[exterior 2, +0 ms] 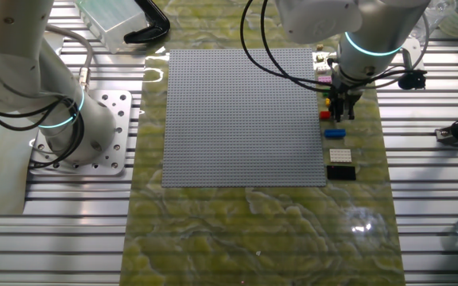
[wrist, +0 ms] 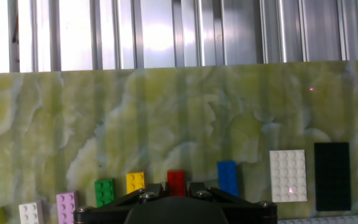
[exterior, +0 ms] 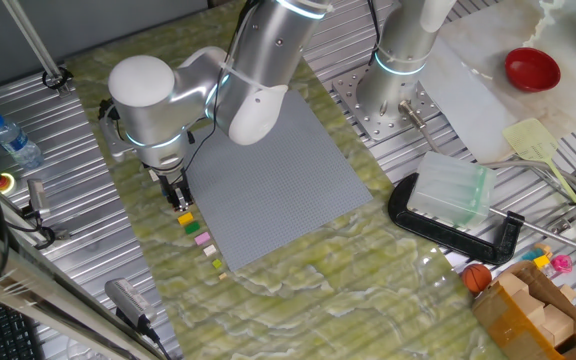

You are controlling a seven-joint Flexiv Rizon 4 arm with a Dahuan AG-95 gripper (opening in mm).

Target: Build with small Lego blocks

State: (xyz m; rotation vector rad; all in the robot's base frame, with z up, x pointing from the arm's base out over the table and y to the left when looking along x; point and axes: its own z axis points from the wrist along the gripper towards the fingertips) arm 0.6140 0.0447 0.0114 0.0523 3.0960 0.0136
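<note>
Plastic bricks lie in a single row on the green marbled mat along one edge of the grey baseplate. In the other fixed view the row runs from 12 toward 6 o'clock: a pink brick partly hidden by the arm, the red brick, the blue brick, the cream brick and the black brick. The hand view adds the green brick and the yellow brick at 9 o'clock of red, neighbours set close together.

The pincer hangs just over the row near the red brick, its fingers low. Its jaws are parted: the fixed views are too small to tell, but the hand view shows the tips on either side of the red brick. Nothing appears to be held.

My judgement of the risks:
- Tight spacing is the main one. A finger coming down off-centre could land on yellow or blue, tipping or shoving a neighbour out of line.
- A slightly skewed grip on so small a piece could make it twist or pop out on lifting.
- Pressing down too hard could slide the brick across the smooth mat on the desk.
- Later, misaligned studs on the baseplate would leave the brick perched rather than seated.
</note>
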